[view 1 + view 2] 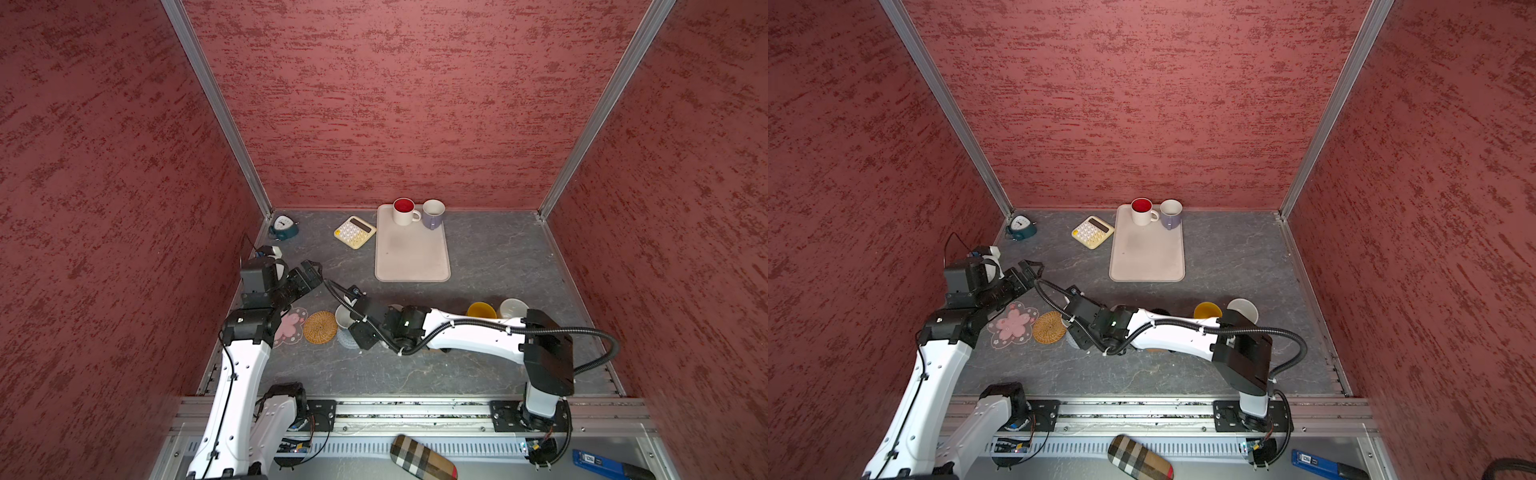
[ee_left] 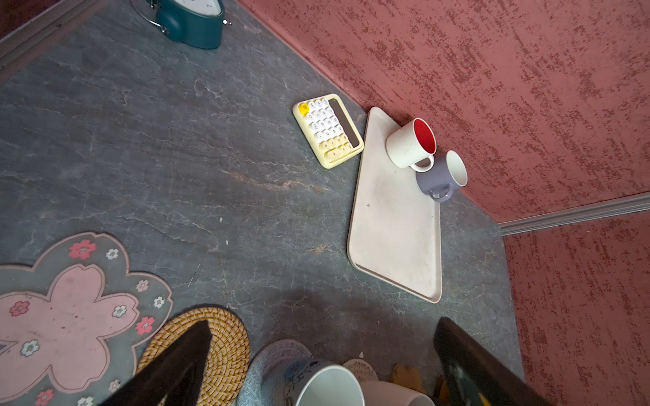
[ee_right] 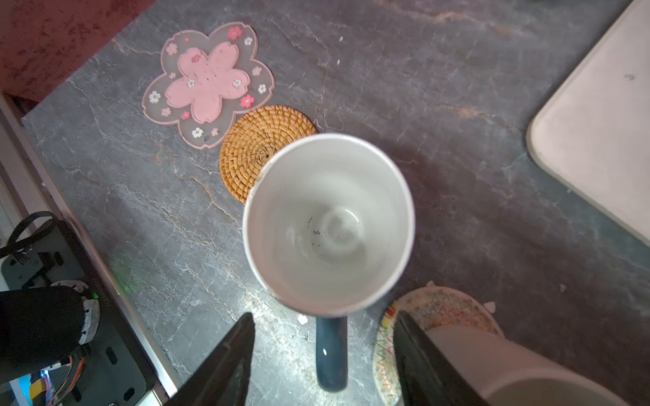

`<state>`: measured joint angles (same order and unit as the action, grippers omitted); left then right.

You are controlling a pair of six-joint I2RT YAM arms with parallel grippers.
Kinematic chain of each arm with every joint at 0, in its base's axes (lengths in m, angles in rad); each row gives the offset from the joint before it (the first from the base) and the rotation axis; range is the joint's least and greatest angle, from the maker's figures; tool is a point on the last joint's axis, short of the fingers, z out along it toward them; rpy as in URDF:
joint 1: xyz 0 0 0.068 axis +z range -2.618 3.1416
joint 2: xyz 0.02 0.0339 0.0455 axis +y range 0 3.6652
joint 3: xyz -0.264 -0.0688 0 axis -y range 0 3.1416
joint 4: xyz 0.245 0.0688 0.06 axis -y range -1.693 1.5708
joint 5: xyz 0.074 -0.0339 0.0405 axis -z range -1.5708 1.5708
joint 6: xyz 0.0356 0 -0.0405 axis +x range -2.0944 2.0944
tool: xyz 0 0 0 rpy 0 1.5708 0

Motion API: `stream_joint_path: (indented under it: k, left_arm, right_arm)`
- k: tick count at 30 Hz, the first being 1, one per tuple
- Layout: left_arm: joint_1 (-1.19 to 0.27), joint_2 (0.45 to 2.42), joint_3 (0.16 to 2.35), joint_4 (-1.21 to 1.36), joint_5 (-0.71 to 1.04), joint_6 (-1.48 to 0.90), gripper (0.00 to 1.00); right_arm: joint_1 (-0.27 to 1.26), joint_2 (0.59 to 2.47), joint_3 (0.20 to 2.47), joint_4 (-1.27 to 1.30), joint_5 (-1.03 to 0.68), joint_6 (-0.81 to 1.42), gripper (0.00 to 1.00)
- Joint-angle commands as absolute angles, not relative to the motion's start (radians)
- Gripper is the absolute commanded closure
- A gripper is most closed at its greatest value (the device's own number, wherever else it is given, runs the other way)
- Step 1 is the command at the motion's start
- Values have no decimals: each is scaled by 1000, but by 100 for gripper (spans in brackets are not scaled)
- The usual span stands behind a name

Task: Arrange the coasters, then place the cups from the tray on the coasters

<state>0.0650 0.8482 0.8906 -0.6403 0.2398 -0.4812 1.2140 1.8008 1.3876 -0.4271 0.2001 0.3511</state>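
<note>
Biggest: tray (image 1: 411,257), centre of both top views. At its upper end stand two cups: red-lined white cup (image 1: 404,212) and lavender cup (image 1: 433,214).

right gripper (image 3: 324,316): only the right wrist view shows its jaws parted either side of the blue cup (image 3: 330,225) handle, clear of it. In the top views the arm covers this.

left gripper (image 2: 325,320): wide, empty.

The grey crocheted coaster (image 2: 278,351) under the blue cup shows in the left wrist view, not the right.

cream cup (image 3: 510,358) sits on beige crocheted coaster (image 3: 446,305).

yellow cup (image 1: 481,309) and white cup (image 1: 514,307) are missing from the right wrist view.

Counted: seven cups, four coasters. pink flower coaster (image 3: 207,81) and woven coaster (image 3: 260,140) are bare.
</note>
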Motion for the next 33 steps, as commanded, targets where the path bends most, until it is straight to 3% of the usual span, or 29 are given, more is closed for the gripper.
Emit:
stream_joint_path:
  k: [1,9,19,26,33]
  left_arm:
    - [39,870,938,-652,250,-450,1]
    - [-80,940,992,-638,158,-446,1]
    - [-206,1080,1033,-551,93,-443,1]
    - [-245,1222,1046,-439,98,-448,1]
    - [-284,1331,1069,-353,82,-446,1]
  right_arm:
    - [1209,1735,1370,-376,250,316,34]
    - [1073,1642,1368,-370,195,301,33]
    - [720,1600,1319,-267,10,356,33]
    - [512,1676,1348,-211,-144,408,35]
    - [408,1848,1462,-210,-76,411,39]
